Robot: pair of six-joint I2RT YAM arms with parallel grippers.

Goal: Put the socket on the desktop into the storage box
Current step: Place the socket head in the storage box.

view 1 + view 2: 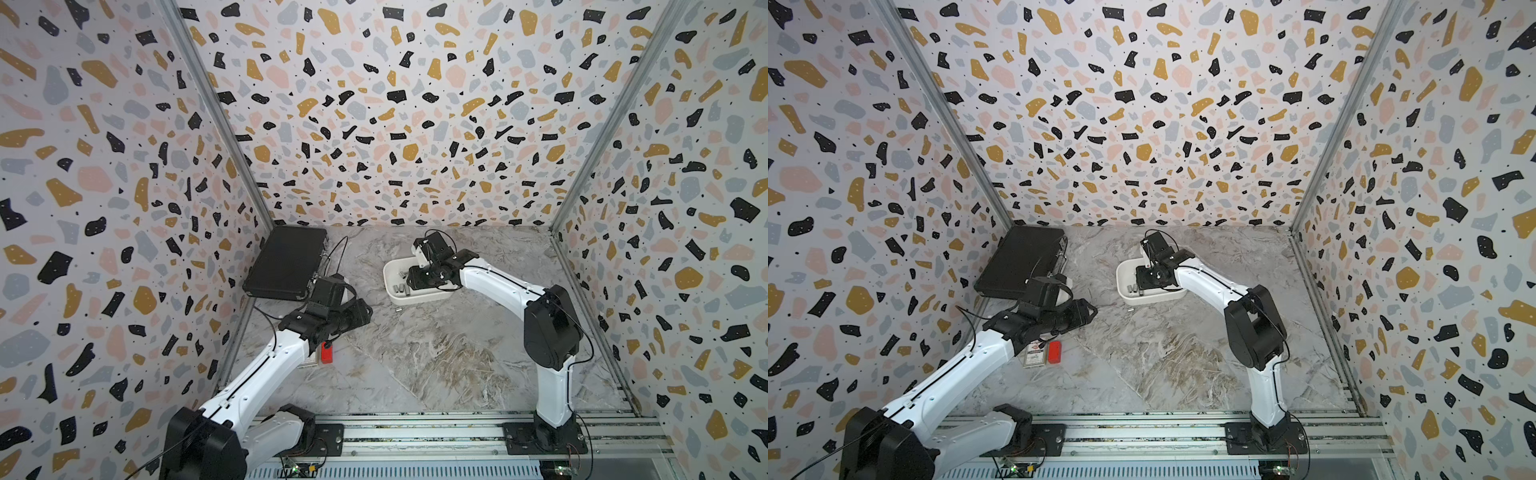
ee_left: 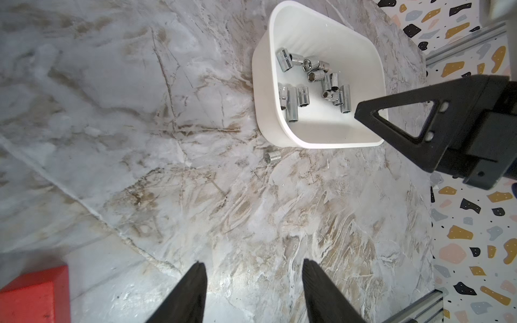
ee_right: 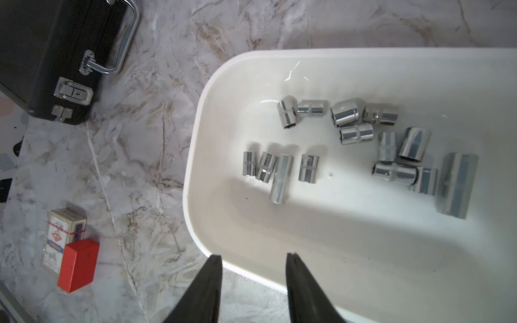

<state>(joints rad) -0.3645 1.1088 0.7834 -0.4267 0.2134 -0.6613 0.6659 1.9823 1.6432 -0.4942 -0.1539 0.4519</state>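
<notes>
One small chrome socket [image 1: 398,309] [image 1: 1128,309] [image 2: 272,156] lies on its side on the marble desktop [image 1: 436,353], a little in front of the white storage box [image 1: 388,282] [image 1: 1121,286] [image 2: 256,84] [image 3: 193,156]. Several chrome sockets [image 3: 307,167] lie inside the box. My right gripper [image 3: 253,257] hangs open above the box's near rim, with nothing between its fingers. My left gripper [image 2: 253,265] [image 1: 365,313] is open and empty over bare desktop, well short of the loose socket.
A closed black case [image 1: 286,262] [image 3: 47,56] with metal latches lies at the back left. A red block [image 1: 327,353] [image 3: 78,264] and a small card box [image 1: 1034,353] [image 3: 63,237] sit under the left arm. Terrazzo walls close three sides.
</notes>
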